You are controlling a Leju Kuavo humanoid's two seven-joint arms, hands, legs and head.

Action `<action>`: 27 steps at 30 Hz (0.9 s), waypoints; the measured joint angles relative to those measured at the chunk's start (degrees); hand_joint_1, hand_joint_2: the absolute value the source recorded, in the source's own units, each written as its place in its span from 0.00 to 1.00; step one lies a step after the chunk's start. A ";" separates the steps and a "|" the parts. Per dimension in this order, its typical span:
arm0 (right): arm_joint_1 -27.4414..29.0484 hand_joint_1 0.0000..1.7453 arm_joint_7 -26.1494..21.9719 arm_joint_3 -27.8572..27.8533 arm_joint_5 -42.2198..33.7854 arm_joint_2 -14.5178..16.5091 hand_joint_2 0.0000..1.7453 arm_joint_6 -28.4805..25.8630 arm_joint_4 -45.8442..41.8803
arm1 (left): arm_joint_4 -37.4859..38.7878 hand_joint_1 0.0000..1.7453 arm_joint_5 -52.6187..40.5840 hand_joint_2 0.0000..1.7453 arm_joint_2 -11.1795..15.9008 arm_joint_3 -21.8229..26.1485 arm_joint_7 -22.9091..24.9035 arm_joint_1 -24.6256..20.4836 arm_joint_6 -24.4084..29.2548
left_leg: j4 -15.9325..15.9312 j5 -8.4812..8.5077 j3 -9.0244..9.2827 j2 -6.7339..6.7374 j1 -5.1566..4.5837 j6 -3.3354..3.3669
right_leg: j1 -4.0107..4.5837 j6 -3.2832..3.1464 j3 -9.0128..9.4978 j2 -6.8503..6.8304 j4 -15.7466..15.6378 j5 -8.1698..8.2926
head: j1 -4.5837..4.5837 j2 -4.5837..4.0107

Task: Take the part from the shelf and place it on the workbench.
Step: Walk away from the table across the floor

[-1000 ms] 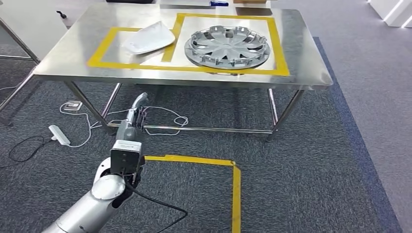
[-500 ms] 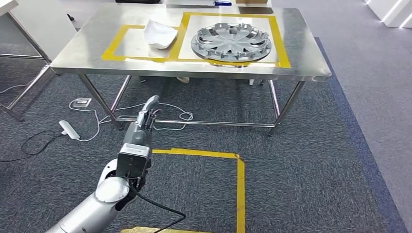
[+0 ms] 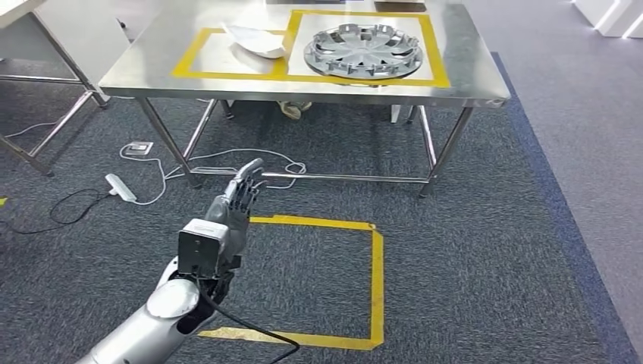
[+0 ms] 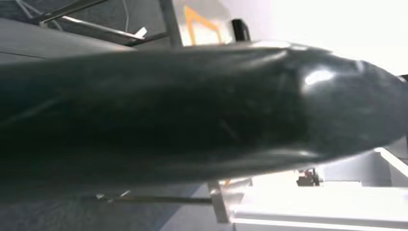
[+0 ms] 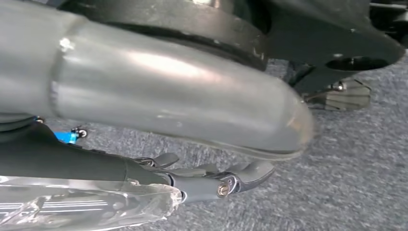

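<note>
Head view: the steel workbench [image 3: 455,83] stands on grey carpet, its top marked with two yellow tape rectangles side by side. On the workbench, inside the right-hand rectangle, lies a silver wheel cover [image 3: 362,51], face down with its ribs showing. Inside the left-hand rectangle, close to the tape strip that divides the two, lies a white moulded part [image 3: 254,40], tilted on one edge and apart from the wheel cover. Below the near edge of the workbench, the left hand [image 3: 238,197] is raised over the carpet — fingers straight and slightly spread, holding nothing. On the carpet just in front of the workbench runs a yellow tape square [image 3: 373,280]; the left hand hangs over its far-left corner. Left of the workbench legs, a white power strip [image 3: 120,188] and loose cables [image 3: 227,161] lie on the floor, and a person's shoe [image 3: 291,110] shows under the workbench.

Left wrist view: a dark, glossy, rounded surface lies across the picture, too close and blurred to name; past it a workbench leg and a bit of yellow tape can be made out.

Right wrist view: the right hand [image 5: 211,180] hangs above the carpet, far from the workbench — grey fingers extended, and whether anything is in them I cannot tell. Crinkled clear plastic film [image 5: 86,204] sits beside the hand.
</note>
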 joint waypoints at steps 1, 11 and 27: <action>0.08 0.00 -0.03 -0.01 -0.12 0.00 0.00 -0.01 0.00 | 0.00 0.00 0.74 0.00 0.01 -0.09 0.38 0.06 -0.49 | -0.11 0.47 -0.32 0.12 0.02 0.52 | -0.13 0.33 -0.24 0.08 0.07 0.10 | -0.04 0.00; 0.46 0.00 0.01 -0.15 -0.97 0.00 0.00 -0.05 0.02 | 0.74 0.00 0.43 0.00 1.03 -0.73 1.71 0.53 -0.06 | -0.03 4.83 -5.26 1.78 0.32 1.09 | -1.42 2.49 3.27 -0.79 5.27 -7.35 | 0.64 0.00; 0.78 0.00 0.57 -0.26 -1.18 0.09 0.00 -0.31 0.02 | 1.99 0.00 -0.61 0.00 4.56 3.60 1.61 5.66 1.24 | 4.27 2.73 -5.42 -2.24 0.06 0.37 | -0.01 -1.36 4.24 4.56 -0.85 -3.41 | 0.45 0.00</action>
